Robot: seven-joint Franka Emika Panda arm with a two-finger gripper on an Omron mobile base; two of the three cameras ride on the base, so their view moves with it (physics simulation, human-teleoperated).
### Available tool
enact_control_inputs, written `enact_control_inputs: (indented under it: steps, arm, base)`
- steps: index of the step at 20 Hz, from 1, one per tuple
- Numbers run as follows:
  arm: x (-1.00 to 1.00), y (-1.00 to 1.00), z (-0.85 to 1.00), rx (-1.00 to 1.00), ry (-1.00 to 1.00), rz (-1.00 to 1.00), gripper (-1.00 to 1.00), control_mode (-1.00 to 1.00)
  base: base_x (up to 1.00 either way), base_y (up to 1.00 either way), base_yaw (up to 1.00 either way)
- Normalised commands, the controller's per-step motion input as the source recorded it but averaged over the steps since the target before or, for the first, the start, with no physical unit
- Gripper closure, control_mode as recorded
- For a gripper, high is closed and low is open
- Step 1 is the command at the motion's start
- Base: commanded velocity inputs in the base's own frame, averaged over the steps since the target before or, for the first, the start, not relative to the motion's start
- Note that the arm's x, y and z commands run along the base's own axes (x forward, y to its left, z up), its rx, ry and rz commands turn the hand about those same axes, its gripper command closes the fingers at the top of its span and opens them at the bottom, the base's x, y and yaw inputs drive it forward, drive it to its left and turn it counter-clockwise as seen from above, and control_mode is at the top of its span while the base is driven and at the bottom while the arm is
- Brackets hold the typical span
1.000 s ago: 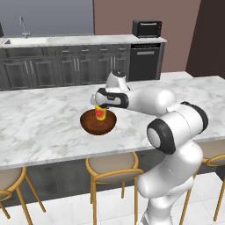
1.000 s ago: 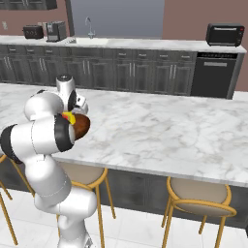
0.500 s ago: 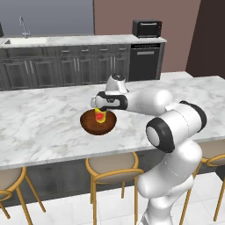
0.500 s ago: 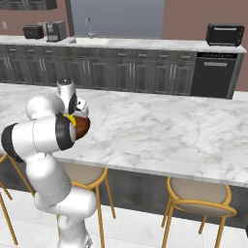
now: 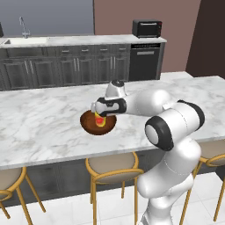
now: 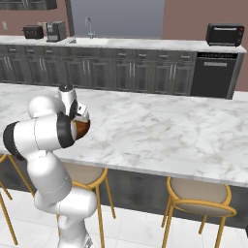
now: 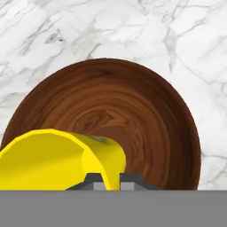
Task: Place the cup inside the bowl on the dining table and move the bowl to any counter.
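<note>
One cup (image 5: 100,121) and one bowl (image 5: 90,125) are in play. The bowl, dark reddish-brown wood, sits on the marble top of the dining counter (image 5: 39,127), toward its front half. The yellow cup, with its red mark facing the left base camera, is over the bowl's hollow, its lower end down inside the rim; whether its base touches the wood cannot be told.

The pincer (image 5: 99,115) points down over the bowl and is nearly closed, pinched on the cup's rim. In the hand view the two dark fingertips (image 7: 94,181) stand close together with the cup's yellow wall (image 7: 104,159) between them, and the cup's open mouth (image 7: 42,162) lies toward the left of that view, over the bowl's ringed wooden floor (image 7: 133,111). From the right base camera the robot's own elbow covers most of the bowl (image 6: 83,127); a sliver of brown shows beside the wrist.

Three gold-framed stools show along the near edge of the dining counter in the left base view: one (image 5: 112,165) below the bowl, one (image 5: 9,184) at the left edge, and one (image 5: 211,156) partly hidden behind the arm at the right.

Behind stands the wall counter (image 5: 79,40) over dark cabinets, carrying one sink with one tap (image 5: 24,27) and one black toaster oven (image 5: 147,28). One black dishwasher front (image 5: 145,61) sits under it. The right base view adds two small dark appliances (image 6: 46,31) at the far left of that counter.
</note>
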Motion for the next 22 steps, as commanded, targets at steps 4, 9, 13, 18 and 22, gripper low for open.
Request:
enact_control_inputs:
  steps: [4, 9, 13, 18, 22]
  arm:
    - [0.03, 0.0, -0.08, 0.0, -0.02, 0.0, 1.0, -1.0]
    - [0.05, 0.05, -0.12, 0.0, -0.02, 0.0, 1.0, -1.0]
    - [0.07, 0.04, -0.12, 0.0, -0.03, 0.0, 1.0, -1.0]
    - [0.06, 0.08, -0.2, 0.0, 0.0, 0.0, 1.0, -1.0]
    - [0.06, 0.07, -0.15, 0.0, 0.0, 0.0, 1.0, -1.0]
  base:
    - [0.0, 0.0, 0.0]
    - [0.0, 0.0, 0.0]
    - [0.0, 0.0, 0.0]
    - [0.0, 0.0, 0.0]
    - [0.0, 0.0, 0.0]
